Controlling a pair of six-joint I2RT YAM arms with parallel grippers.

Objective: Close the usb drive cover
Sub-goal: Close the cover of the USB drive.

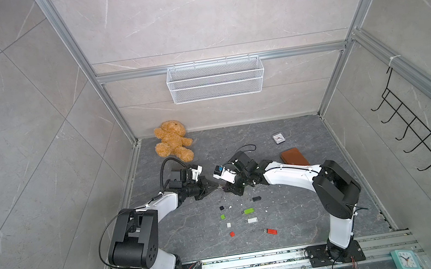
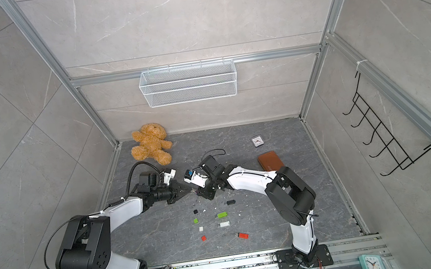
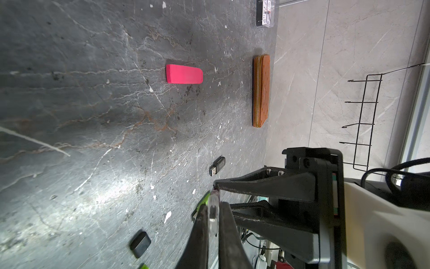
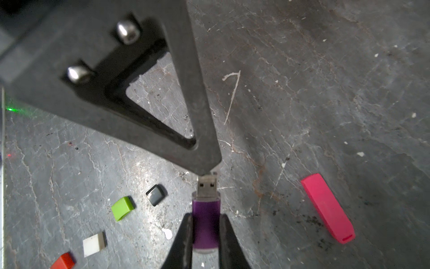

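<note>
Purple USB drive (image 4: 206,223), silver plug. Clear cap (image 3: 213,209), faint purple tint at one end. Black cap (image 1: 221,208), green cap (image 1: 222,216), white cap (image 1: 228,224), red cap (image 1: 232,234). Matching colours: black drive (image 1: 255,199), green drive (image 1: 248,211), white drive (image 1: 252,220), red drive (image 1: 271,231). Plain pink bar (image 3: 184,74). Brown wallet (image 1: 294,157), gold zip. Golden-brown teddy bear (image 1: 173,141). Tabletop (image 1: 294,232) dark grey stone, white and rust veins. Walls (image 1: 19,111) light grey marble, pale veins. White mesh basket (image 1: 215,79). Black hook rack (image 1: 419,126). Teal clock (image 1: 403,259), white face.

Gray walls (image 1: 192,15) stand around a dark stone floor (image 1: 291,216). A white wire basket (image 1: 215,79) hangs on one.
</note>
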